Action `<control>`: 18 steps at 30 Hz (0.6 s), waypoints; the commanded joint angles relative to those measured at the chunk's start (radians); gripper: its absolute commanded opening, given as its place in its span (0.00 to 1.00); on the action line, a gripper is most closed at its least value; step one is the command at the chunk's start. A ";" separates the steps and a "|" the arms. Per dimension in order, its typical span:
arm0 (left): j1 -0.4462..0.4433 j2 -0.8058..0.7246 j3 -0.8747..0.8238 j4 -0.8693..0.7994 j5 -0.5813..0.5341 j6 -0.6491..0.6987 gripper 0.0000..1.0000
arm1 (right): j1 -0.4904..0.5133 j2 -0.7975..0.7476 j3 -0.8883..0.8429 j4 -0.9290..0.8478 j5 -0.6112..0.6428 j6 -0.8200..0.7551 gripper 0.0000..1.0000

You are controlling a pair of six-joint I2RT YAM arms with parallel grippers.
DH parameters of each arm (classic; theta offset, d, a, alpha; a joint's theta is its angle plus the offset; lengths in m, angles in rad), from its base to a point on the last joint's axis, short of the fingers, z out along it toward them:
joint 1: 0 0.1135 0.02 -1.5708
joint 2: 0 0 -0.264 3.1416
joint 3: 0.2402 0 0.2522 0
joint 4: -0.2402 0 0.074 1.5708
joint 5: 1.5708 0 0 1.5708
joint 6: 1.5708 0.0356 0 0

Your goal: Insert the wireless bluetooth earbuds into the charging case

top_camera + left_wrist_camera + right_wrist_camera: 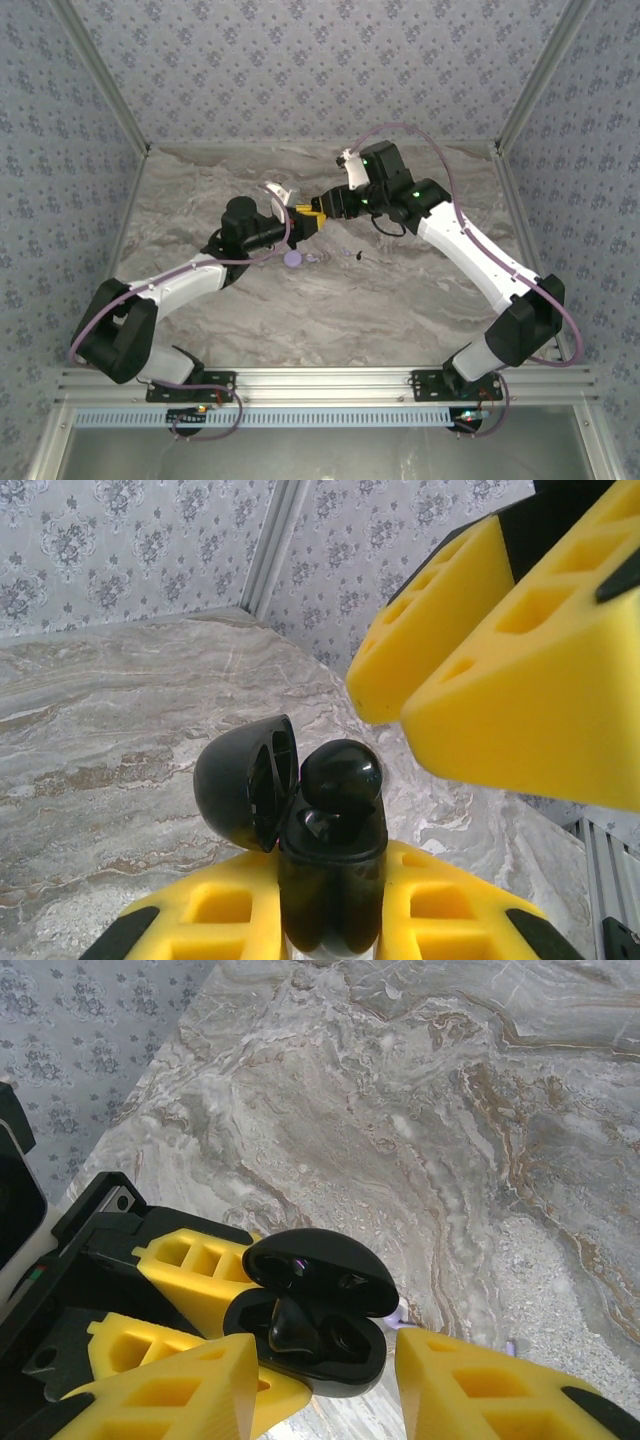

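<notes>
Left gripper (330, 920) jaws clamped open black charging case (330, 855), one earbud (342, 775) in well; second apparently not yet in. Right gripper (325, 1385) jaws apart.

One black case (318, 1305), one lavender case (292, 258), four tiny earbuds (318, 258).

The black case (330, 880) is hard plastic with a high gloss. Its open lid (240, 780) and the rounded earbud (342, 770) sitting in it are shiny enough to catch highlights. The 2 yellow pads of the left pincer (330, 905) and those of the right pincer (322, 1345) look matt and faintly grainy (printed plastic or foam, hard to say which). The table (450, 1110) has a smooth marbled surface with a soft sheen. The walls (300, 70) look like matt printed paper, the rail (330, 378) like brushed metal.
</notes>
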 commanded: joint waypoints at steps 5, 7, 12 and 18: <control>-0.015 -0.041 0.024 -0.004 0.028 0.042 0.19 | -0.003 0.032 0.051 -0.068 0.028 -0.006 0.43; -0.015 -0.041 0.024 -0.007 0.029 0.047 0.19 | -0.002 0.038 0.054 -0.073 0.024 -0.006 0.44; -0.015 -0.042 0.025 -0.013 0.029 0.054 0.19 | 0.000 0.055 0.071 -0.100 0.040 -0.007 0.44; -0.015 -0.042 0.028 -0.027 0.020 0.064 0.19 | 0.005 0.078 0.106 -0.152 0.084 -0.003 0.44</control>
